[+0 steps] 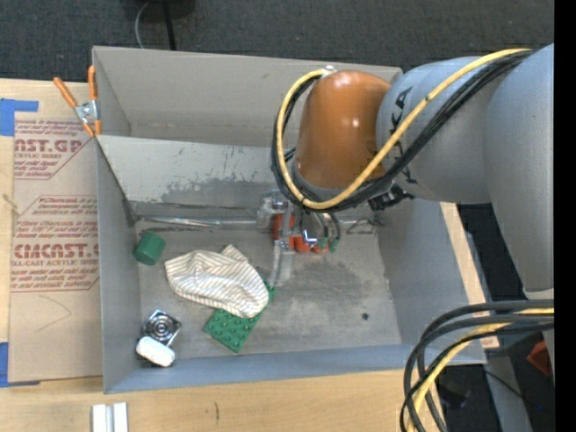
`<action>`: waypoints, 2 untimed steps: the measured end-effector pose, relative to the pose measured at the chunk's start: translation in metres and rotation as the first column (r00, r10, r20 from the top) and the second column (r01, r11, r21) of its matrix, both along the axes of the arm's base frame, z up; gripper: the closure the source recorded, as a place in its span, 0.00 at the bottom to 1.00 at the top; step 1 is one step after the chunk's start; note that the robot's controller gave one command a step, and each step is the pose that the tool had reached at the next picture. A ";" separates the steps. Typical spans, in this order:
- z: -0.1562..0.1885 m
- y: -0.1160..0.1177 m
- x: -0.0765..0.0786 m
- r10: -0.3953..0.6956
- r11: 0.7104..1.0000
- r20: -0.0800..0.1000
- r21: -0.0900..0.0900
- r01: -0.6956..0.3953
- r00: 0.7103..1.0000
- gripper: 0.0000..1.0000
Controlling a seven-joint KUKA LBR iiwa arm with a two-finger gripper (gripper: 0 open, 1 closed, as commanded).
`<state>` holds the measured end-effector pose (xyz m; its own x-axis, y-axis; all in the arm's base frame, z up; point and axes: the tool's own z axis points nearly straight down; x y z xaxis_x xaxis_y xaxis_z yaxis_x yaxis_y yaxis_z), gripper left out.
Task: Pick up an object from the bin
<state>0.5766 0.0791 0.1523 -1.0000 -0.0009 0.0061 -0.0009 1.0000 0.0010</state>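
My gripper (278, 270) hangs below the orange wrist cover near the middle of the bin, its tip right at the right edge of a crumpled white cloth with thin stripes (218, 279). A flat green studded building plate (232, 328) lies just below that cloth, partly tucked under it. Whether the gripper touches the cloth cannot be made out from this view.
A small green cylinder (149, 247) stands near the left wall. In the front left corner lies a round metal piece (162, 326) beside a white block (155, 352). The arm and its cables reach in from the right over the bin's back right part.
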 end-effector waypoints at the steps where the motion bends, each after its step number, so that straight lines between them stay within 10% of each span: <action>1: 0.005 0.000 0.002 -0.001 1.000 0.008 0.000 0.001 1.000 0.00; 2: -0.006 0.031 0.000 0.072 0.997 0.007 -0.002 -0.072 0.997 0.00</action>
